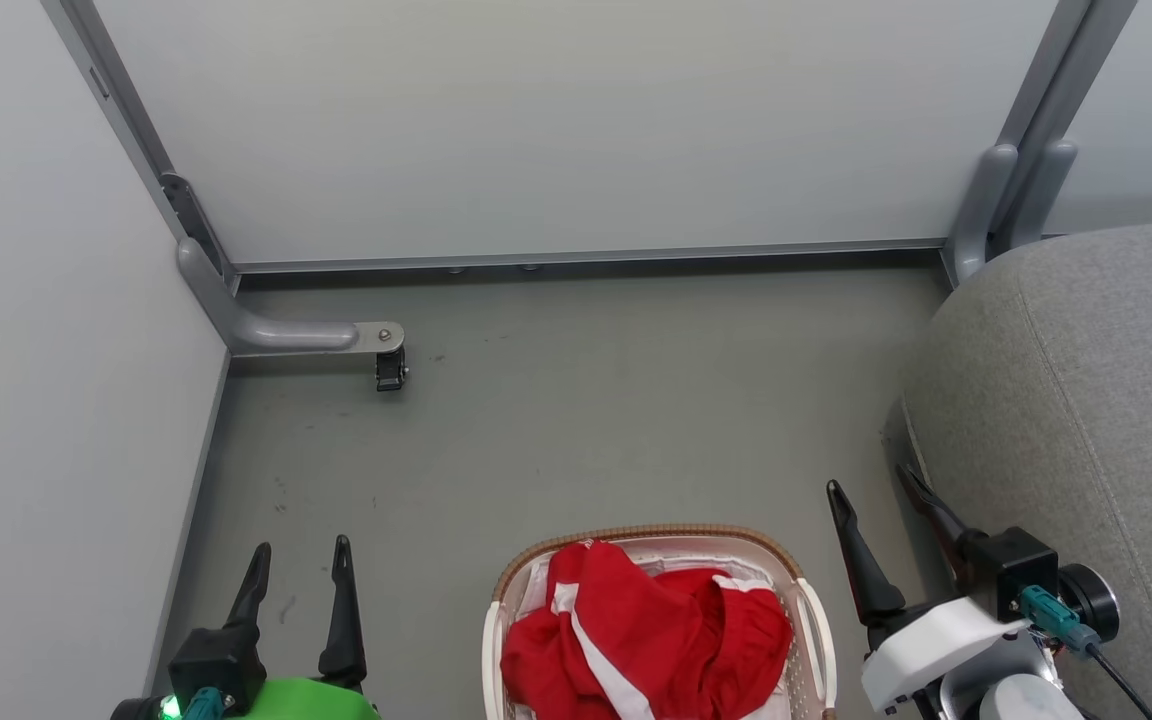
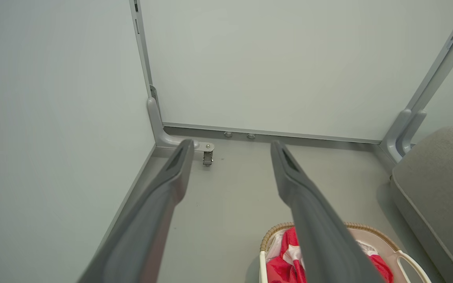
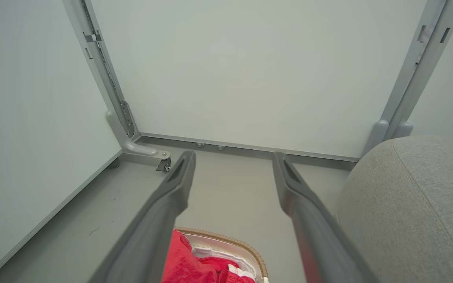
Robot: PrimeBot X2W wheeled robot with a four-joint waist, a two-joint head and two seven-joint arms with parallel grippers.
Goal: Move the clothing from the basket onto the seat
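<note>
Red clothing [image 1: 641,640] with white stripes lies heaped in the cream basket [image 1: 814,620], which stands on the grey floor at the bottom middle of the head view. The grey seat [image 1: 1086,420] bulges in from the right. My left gripper [image 1: 301,560] hangs open to the left of the basket, and my right gripper [image 1: 871,485] is open between basket and seat; both are empty. The left wrist view looks past the left gripper [image 2: 232,147] at the basket [image 2: 372,234] and clothing [image 2: 285,267] below right. In the right wrist view the right gripper [image 3: 232,157] is between the basket [image 3: 242,247] of clothing and the seat [image 3: 415,196].
Pale partition panels [image 1: 556,120] close off the back and left. A grey panel foot with a small black caster [image 1: 389,368] sticks out onto the floor at the back left. Another grey post [image 1: 1011,200] stands beside the seat. Bare floor [image 1: 586,400] lies beyond the basket.
</note>
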